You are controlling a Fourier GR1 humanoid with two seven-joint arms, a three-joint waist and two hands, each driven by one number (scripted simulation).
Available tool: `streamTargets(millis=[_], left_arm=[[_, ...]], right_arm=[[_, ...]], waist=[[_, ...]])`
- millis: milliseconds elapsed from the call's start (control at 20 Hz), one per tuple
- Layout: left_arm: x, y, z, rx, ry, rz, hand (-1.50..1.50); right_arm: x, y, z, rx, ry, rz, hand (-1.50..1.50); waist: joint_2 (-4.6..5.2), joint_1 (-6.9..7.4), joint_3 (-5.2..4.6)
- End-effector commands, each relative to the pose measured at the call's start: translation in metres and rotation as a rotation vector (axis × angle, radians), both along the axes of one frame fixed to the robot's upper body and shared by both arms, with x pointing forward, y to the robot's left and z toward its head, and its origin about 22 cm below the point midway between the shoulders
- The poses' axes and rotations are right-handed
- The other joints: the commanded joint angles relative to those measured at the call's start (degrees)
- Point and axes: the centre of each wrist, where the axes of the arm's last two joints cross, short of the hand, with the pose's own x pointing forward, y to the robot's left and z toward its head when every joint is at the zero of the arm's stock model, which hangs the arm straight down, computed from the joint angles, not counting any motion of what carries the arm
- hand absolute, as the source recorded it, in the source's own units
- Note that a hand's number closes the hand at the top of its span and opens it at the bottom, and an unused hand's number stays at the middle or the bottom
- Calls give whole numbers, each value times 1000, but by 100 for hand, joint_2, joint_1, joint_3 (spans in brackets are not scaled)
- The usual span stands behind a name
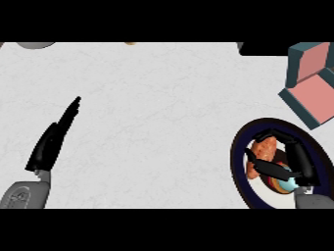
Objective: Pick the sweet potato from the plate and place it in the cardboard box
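Observation:
An orange-brown sweet potato (264,149) lies on a round plate (242,169) with a dark blue rim at the lower right. My right hand (294,162) is over the plate, its fingers and thumb curled round the sweet potato and hiding part of it. The box (315,93), teal outside and salmon pink inside, stands open at the upper right, beyond the plate. At the left, my left hand (50,142) rests above the white counter (162,108), fingers straight and pointing away, holding nothing.
A grey round object (35,44) shows at the top left edge. A small tan thing (130,43) sits at the top edge. A dark block (267,48) lies at the top right, next to the box.

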Motion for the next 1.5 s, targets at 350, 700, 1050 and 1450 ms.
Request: streamTargets(millis=[350,700,1050,1450], left_arm=[[-8,-2,-2,2,-9,-8,0],[16,-18,13,23,-55,-96,0],[22,-37,13,20,-46,-158,0],[33,-44,15,19,-47,-151,0]], right_arm=[[6,-18,-16,-10,-45,-227,150],[66,-65,53,-576,231,-607,150],[131,-67,142,-821,347,-925,150],[193,5,249,-999,434,-1268,150]], waist=[[61,54,105],[379,773,-53],[295,1049,-3],[236,909,46]])
